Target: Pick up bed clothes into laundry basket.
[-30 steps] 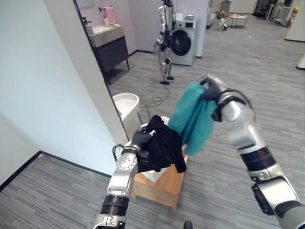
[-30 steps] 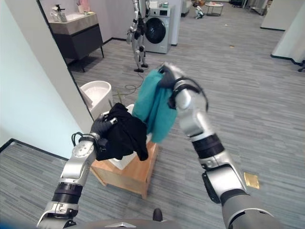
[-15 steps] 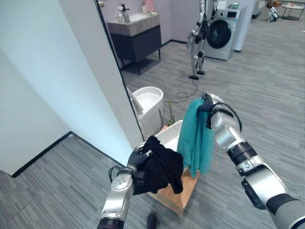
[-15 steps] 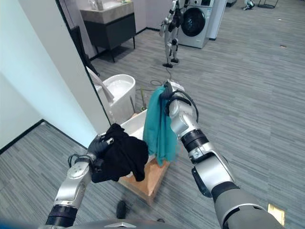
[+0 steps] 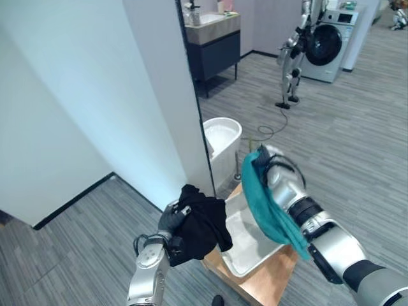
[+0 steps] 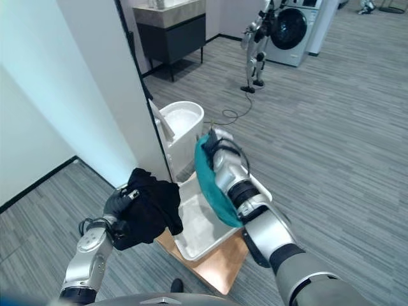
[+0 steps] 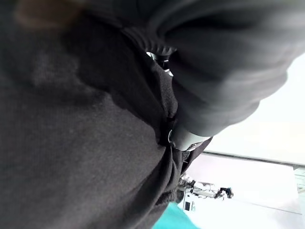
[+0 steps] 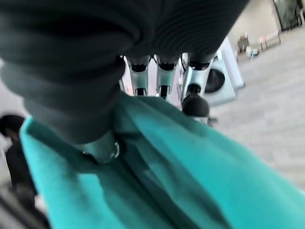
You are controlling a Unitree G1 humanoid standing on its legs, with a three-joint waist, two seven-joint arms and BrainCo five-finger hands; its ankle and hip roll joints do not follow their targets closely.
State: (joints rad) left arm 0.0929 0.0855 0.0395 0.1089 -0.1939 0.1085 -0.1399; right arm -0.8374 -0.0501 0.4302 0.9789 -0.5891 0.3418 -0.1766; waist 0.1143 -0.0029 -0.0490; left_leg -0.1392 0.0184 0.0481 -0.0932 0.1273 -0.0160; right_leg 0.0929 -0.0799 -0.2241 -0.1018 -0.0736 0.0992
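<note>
Left hand (image 5: 171,218): fingers curled into a black garment (image 5: 201,223), holding it bunched above the near left corner of the basket; the cloth hangs down from the grip.
Right hand (image 5: 266,159): fingers closed round a teal cloth (image 5: 271,207), which drapes along the forearm over the far right side of the basket.
Laundry basket (image 5: 245,239): white, shallow, sitting on a wooden stand (image 5: 274,280) on the grey plank floor; its inside looks bare.
Surroundings: a white bathtub (image 5: 221,135) just beyond the basket by a pale wall; farther off, a dark vanity (image 5: 213,44), a washing machine (image 5: 330,43) and another humanoid robot (image 5: 294,48).
</note>
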